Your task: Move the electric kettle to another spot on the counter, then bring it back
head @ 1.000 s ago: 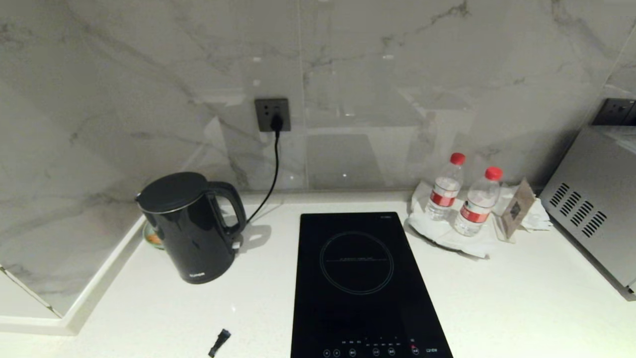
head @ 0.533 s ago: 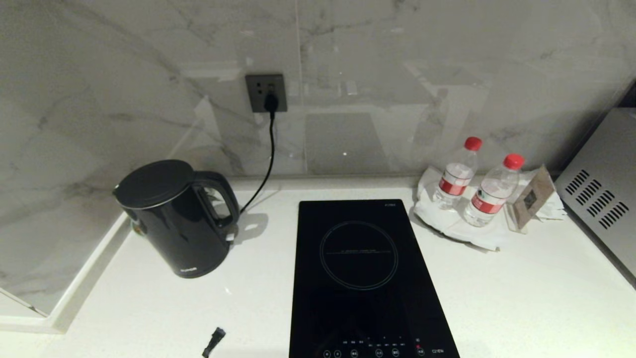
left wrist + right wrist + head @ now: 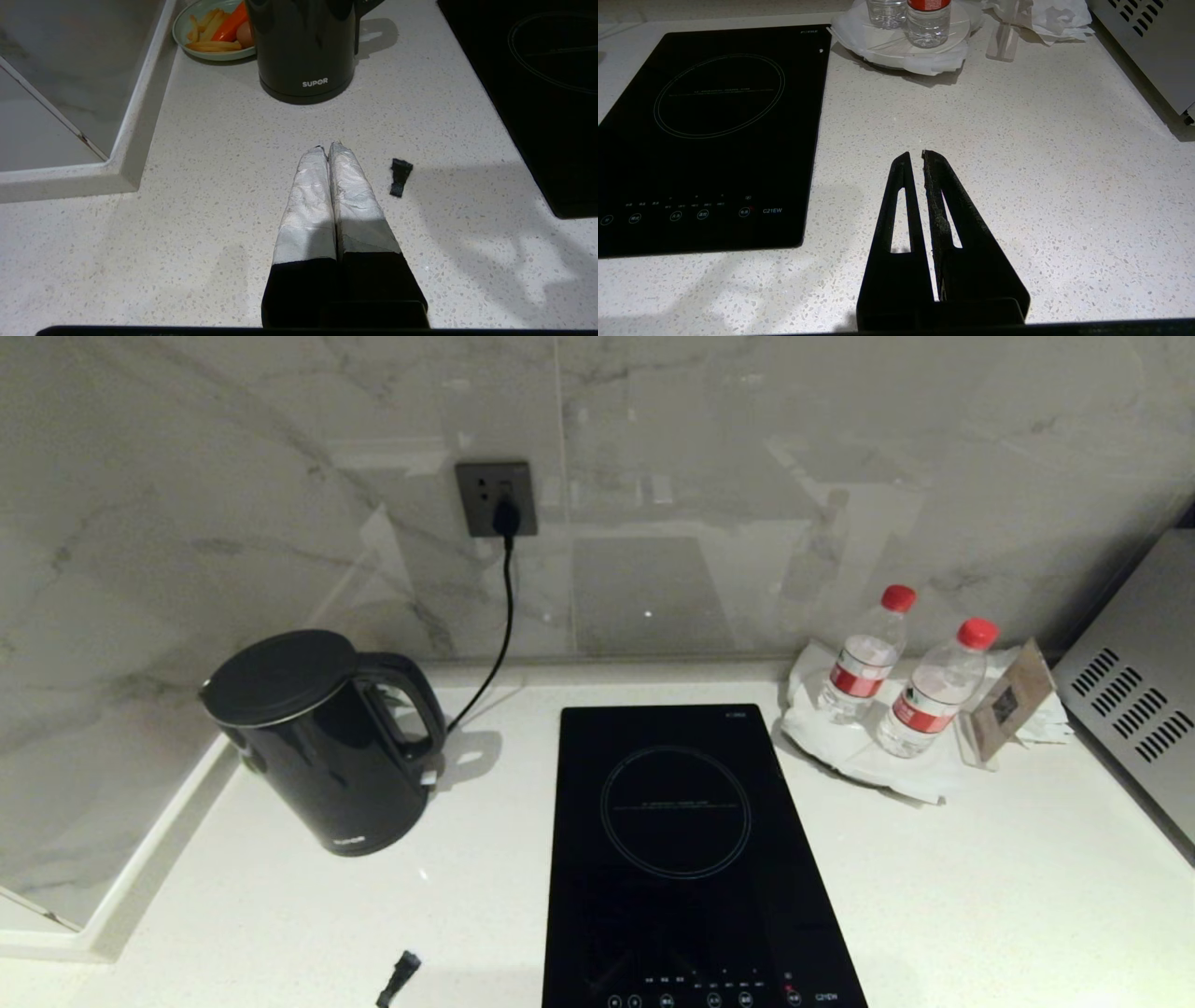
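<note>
Kettle [image 3: 317,747] upright on counter [image 3: 980,877]

Dim, cool indoor light. The glossy marble wall [image 3: 747,476] shows pale reflections. The electric kettle [image 3: 317,747] casts a soft shadow rightward onto the counter [image 3: 980,877]. All views are sharp, with mild edge distortion.

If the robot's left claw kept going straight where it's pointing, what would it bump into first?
Probably the electric kettle. The shut left claw points across bare counter toward its base, though depth is hard to judge. The small black piece lies off to one side.
</note>
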